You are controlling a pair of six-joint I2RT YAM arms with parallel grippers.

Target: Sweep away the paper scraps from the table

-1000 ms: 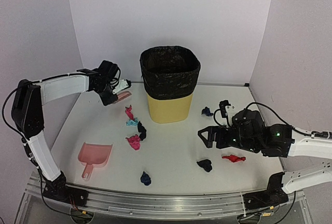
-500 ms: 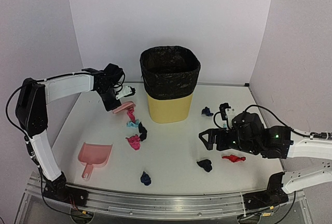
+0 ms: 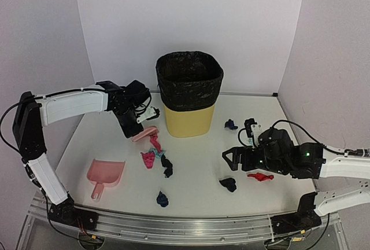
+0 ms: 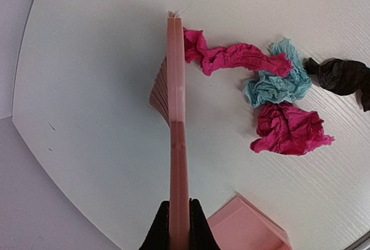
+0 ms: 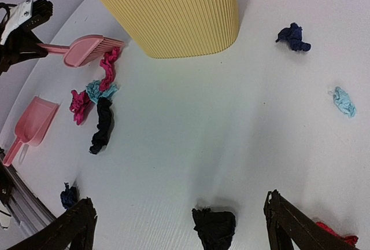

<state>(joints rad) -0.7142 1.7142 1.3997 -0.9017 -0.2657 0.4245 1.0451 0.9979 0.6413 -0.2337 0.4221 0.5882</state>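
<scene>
Table: flat and white, with white walls around it and a metal rail along the front.
Left tool: clamped tight on the handle of a flat pink plastic brush, held edge-on just left of the bin's front, its bristles fanning out to one side.
Right tool: jaws spread wide with nothing between them, low over the right side of the table.
Paper scraps: small crumpled and twisted bits lying loose on the table, each far smaller than the brush.
Cluster by the brush: a long twisted magenta scrap touches the brush head near its tip. A ruffled light blue scrap lies against that scrap's far end. A balled magenta scrap sits just beside the blue one, and a twisted black scrap is close on its other side.
Outlying scraps: a navy scrap lies near the front rail. A crumpled black scrap and a thin red scrap lie close to the right tool. A second navy scrap lies right of the bin, and a pale blue scrap lies apart from it.
Bin: a yellow ribbed wastebasket with a black liner stands upright at mid-table towards the back.
Dustpan: a pink plastic dustpan lies flat at the front left, apart from the cluster.
</scene>
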